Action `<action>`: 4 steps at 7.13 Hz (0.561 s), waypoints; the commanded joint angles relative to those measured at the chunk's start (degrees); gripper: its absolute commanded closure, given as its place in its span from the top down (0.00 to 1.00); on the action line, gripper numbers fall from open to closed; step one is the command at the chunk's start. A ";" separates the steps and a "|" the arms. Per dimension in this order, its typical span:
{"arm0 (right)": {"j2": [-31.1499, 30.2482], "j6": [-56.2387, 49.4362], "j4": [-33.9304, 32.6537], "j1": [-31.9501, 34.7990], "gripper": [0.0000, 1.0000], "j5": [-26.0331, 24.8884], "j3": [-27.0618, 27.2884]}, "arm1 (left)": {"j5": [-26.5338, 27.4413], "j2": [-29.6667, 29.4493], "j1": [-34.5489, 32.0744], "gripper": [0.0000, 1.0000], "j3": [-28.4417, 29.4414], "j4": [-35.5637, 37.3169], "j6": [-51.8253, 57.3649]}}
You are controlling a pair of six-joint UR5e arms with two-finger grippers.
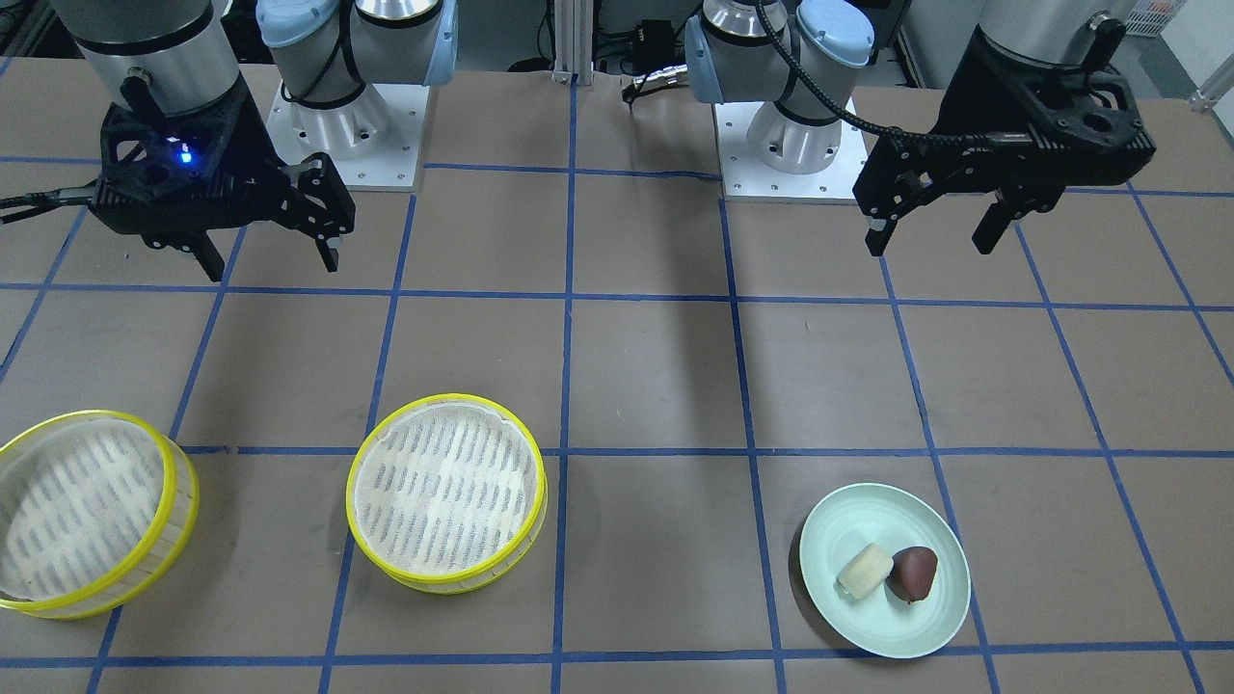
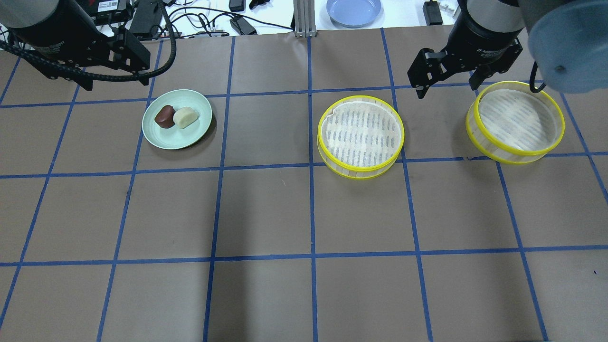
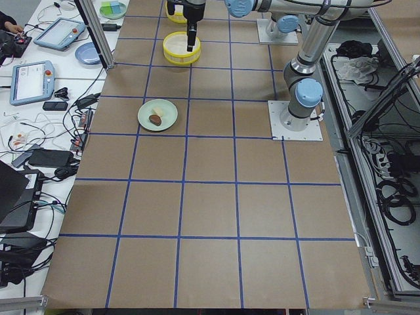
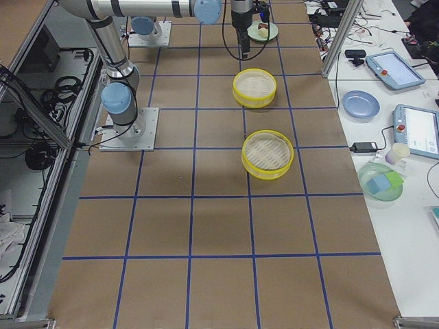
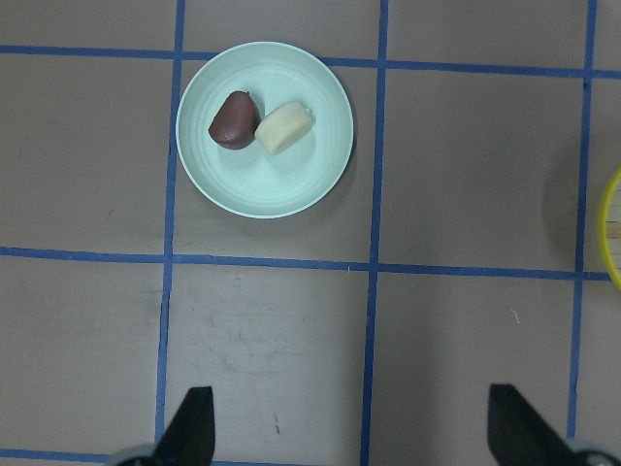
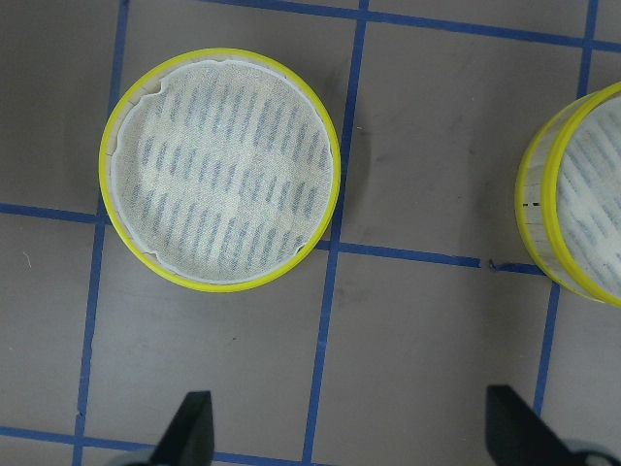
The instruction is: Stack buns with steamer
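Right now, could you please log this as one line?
buns on plate | steamer tiers empty | left gripper open | right gripper open

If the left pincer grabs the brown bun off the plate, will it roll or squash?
Probably rolls easily: the brown bun is rounded with a tapered end. Its smooth-looking skin may slip. It seems to touch the white bun, so that one could get nudged.

brown bun (image 2: 165, 116) touches cream bun (image 2: 185, 117) on green plate (image 2: 178, 137), left of middle tier (image 2: 361, 133) and right tier (image 2: 515, 118).
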 commanded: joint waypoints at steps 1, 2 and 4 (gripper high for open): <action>-0.19 1.44 0.27 -0.31 1.00 -0.02 0.03 | 0.08 0.03 -0.03 1.00 -0.39 -0.01 0.00; -0.89 1.63 0.27 -0.14 1.00 -0.11 0.12 | -0.01 0.03 0.05 1.00 -0.39 0.07 0.09; -0.63 2.43 0.27 -0.31 1.00 -0.11 0.64 | -0.62 -1.36 1.89 1.00 -0.48 0.69 1.05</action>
